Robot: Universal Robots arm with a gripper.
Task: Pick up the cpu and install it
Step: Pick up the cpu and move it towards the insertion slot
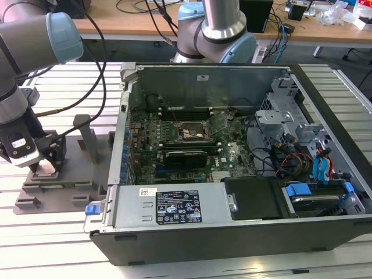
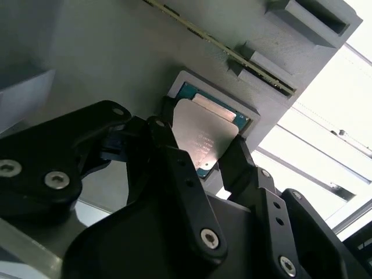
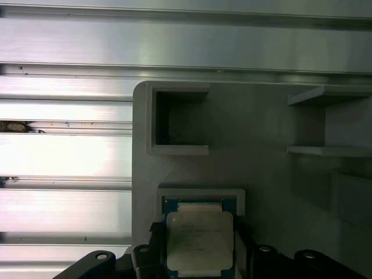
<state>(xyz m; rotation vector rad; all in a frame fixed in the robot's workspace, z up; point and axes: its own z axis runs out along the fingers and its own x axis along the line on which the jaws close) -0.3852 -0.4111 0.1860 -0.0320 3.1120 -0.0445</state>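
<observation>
— Where the grey plastic tray (image 1: 72, 181) is laid on the slotted aluminium counter (image 1: 58, 247), what is kept in it?

— The cpu (image 3: 199, 239) is seated in a shallow square recess of the tray, silver plate upward, with a green border seen round the plate in both wrist views. A deeper square pocket (image 3: 177, 123), dark inside, is moulded just beside that recess, and two thin shelves (image 3: 325, 125) are formed further along the same tray.

— How is the pincer (image 1: 45, 167) placed?

— It is lowered onto the tray at the exterior view's left. In the second wrist view the pincer (image 2: 200, 138) is drawn in narrow, its black fingers (image 2: 232, 156) set against two opposite edges of the cpu, and no gap is seen between them and the chip. The cpu is thus gripped while lying in its recess.

— And the other container?

— An opened computer case (image 1: 334, 229) is laid on its side on the counter, just beside the tray, towards the exterior view's right. Inside it a green motherboard (image 1: 145, 160) is mounted, with the dark socket frame (image 1: 193, 133) near its middle. A metal power supply box (image 1: 174, 206) with a printed label is fitted along the near wall, and a drive cage with blue cables (image 1: 321, 167) is housed at the far end. The socket and the cpu are well apart.
</observation>
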